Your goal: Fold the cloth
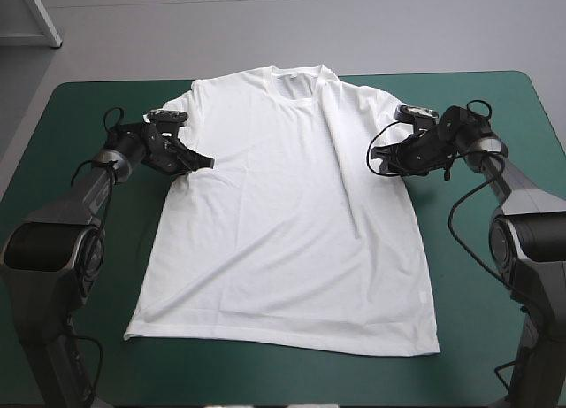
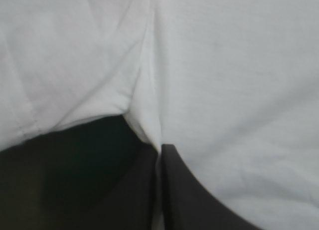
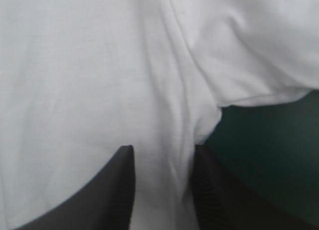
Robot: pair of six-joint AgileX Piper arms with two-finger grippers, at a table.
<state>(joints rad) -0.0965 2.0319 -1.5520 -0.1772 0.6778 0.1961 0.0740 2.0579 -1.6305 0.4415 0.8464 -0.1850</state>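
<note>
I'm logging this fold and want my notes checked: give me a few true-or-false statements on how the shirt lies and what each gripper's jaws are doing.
1. The T-shirt lies spread flat, collar toward the far edge of the table. True.
2. The jaws of the left gripper stand wide apart. False: they are all but shut on the T-shirt near an armpit.
3. The jaws of the right gripper stand apart, with cloth between them. True.
4. One sleeve is folded over the chest. False: both sleeves lie out to the sides.

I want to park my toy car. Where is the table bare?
Bare teal-green cover at both far corners and along the near edge below the T-shirt hem. Crowded at the sleeves, by the left gripper and right gripper.
</note>
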